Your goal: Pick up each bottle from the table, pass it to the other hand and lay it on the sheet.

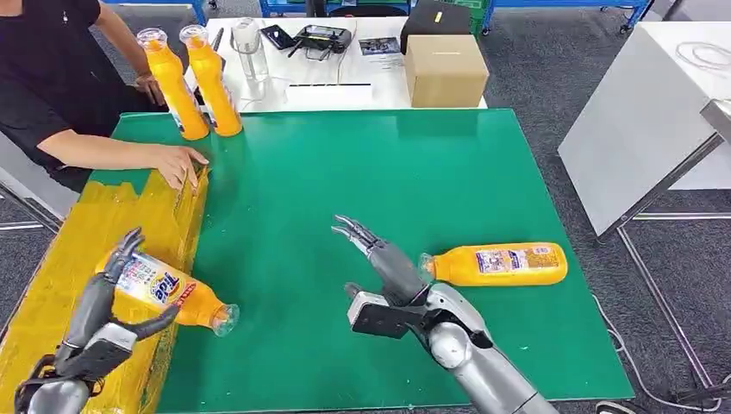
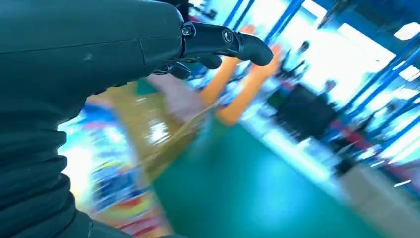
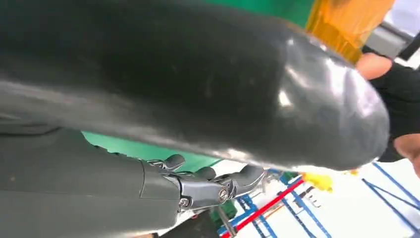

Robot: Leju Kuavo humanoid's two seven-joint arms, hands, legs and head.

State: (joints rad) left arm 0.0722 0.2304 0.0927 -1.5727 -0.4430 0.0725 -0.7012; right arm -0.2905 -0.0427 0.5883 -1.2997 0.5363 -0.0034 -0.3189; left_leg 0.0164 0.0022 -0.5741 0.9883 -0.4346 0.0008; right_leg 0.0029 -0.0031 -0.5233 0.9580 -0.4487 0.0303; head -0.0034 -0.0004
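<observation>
- Your left hand point(image 1: 116, 289) is open over a Tide bottle point(image 1: 168, 291), holding nothing; bottle's tilted, cap end out over the green mat point(image 1: 345, 172), rest over the yellow sheet point(image 1: 82, 241).
- Your right hand point(image 1: 379, 259) has fingers spread apart, holds nothing, just beside 2nd bottle point(image 1: 498, 264), which lies flat on the mat.
- 2 more bottles point(image 1: 194, 82) upright at far left corner.
- Person's hand point(image 1: 179, 162) rests on sheet's far edge.
- Cardboard box point(image 1: 444, 69) on white table behind.

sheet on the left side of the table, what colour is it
Yellow, glossy sheet; the head view shows it best.
</observation>
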